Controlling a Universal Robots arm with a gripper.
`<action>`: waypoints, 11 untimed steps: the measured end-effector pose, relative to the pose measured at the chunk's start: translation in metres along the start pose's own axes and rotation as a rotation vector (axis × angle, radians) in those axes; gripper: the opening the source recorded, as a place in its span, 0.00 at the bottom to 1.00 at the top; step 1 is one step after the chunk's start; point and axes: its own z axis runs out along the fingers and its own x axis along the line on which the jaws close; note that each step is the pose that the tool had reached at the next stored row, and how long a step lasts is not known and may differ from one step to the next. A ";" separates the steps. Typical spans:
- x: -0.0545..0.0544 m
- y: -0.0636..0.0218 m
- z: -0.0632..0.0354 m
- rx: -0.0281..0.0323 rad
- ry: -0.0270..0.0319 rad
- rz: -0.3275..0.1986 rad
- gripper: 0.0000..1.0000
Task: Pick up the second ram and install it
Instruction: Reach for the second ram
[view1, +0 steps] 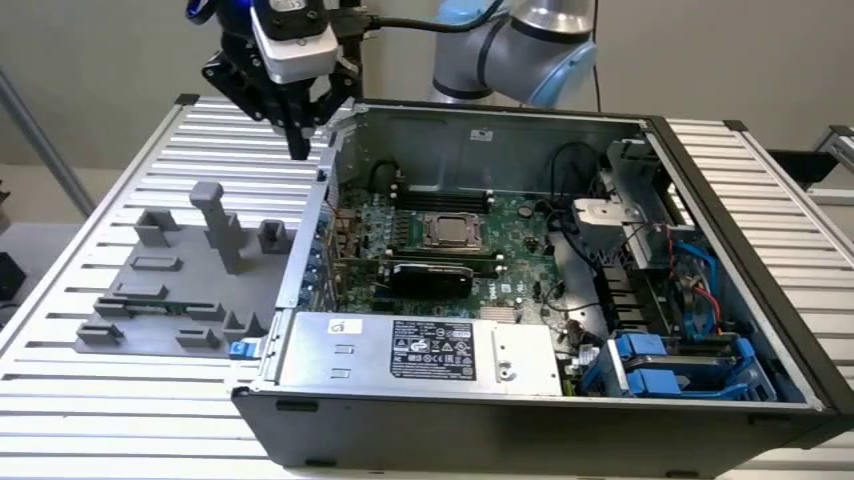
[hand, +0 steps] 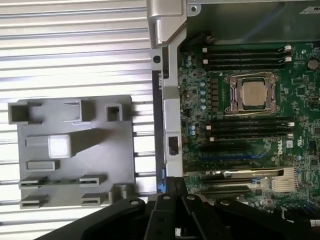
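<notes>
The second ram (view1: 150, 305) is a thin green stick standing on edge in the near holders of the grey fixture plate (view1: 134, 340) at the exterior view's left. In the wrist view the ram (hand: 62, 180) shows as a dark thin strip between two holders of the plate (hand: 110, 160). My gripper (view1: 300, 150) hangs well above the table behind the plate, close to the case's left wall. Its fingers (hand: 172, 186) meet at the tips, shut, with nothing between them. Dark memory slots (hand: 247, 56) flank the silver processor (hand: 252, 95).
The open computer case (view1: 287, 300) lies on the slatted table, its left wall rising between plate and motherboard (view1: 514, 225). A tall grey post (view1: 220, 225) stands on the plate. A black card (view1: 427, 278), the power supply (view1: 427, 350) and cables (view1: 587, 260) crowd the case.
</notes>
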 end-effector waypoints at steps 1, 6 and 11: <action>0.005 -0.0014 -0.0001 0.0000 0.0000 0.000 0.00; 0.027 -0.0076 -0.0008 0.0000 0.0000 0.000 0.00; 0.049 -0.0136 -0.0006 0.0000 -0.0001 0.000 0.00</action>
